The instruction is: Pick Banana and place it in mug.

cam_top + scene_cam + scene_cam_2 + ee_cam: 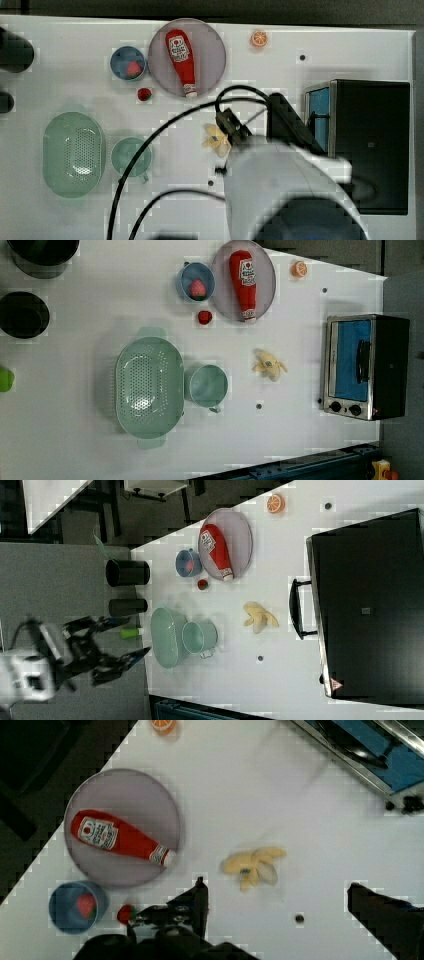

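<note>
The banana [269, 365] is a small pale yellow peeled piece lying on the white table, between the mug and the toaster oven. It also shows as the banana [254, 866] in the wrist view, and as the banana [214, 140] in the top view, partly under my arm [280, 175]. My gripper [277, 892] hovers above it, open wide, with one dark finger [199, 897] on each side and nothing held. The mint-green mug [208, 385] stands upright and empty beside the basket, also seen as the mug [131, 156] and the mug [200, 636].
A green perforated basket [148, 386] stands beside the mug. A grey plate [210, 55] holds a ketchup bottle [182, 60]. Nearby are a blue bowl [120, 62] with a strawberry, a loose strawberry [144, 94] and an orange slice [259, 38]. A toaster oven [365, 367] stands close to the banana.
</note>
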Motion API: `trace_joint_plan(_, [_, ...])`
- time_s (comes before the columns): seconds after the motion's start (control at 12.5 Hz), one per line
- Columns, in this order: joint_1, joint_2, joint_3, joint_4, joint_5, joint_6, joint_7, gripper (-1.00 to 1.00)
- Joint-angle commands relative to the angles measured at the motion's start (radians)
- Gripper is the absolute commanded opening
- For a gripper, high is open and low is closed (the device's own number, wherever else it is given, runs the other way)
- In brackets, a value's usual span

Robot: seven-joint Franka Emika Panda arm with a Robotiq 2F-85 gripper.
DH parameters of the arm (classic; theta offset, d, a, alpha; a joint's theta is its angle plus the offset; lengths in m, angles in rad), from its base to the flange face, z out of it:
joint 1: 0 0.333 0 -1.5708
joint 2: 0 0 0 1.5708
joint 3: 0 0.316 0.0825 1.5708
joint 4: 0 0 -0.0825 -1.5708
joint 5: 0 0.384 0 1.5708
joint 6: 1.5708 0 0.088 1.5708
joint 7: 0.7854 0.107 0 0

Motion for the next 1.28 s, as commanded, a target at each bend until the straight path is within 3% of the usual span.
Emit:
trace_joint_plan(0.08, [0.006,0.124,0.019,-0.177,0.02,0.115,-0.175,1.0])
trace_joint_plan(0.4, [0.005,0.255,0.016,-0.299,0.02,0.348,-0.468,1.0])
trace_joint_plan(0.72, [0.003,0.41,0.007,-0.337,0.02,0.513,-0.742,1.0])
trace_joint_plan(1.28, [0.003,0.669,-0.002,-0.351,0.02,0.746,-0.816,1.0])
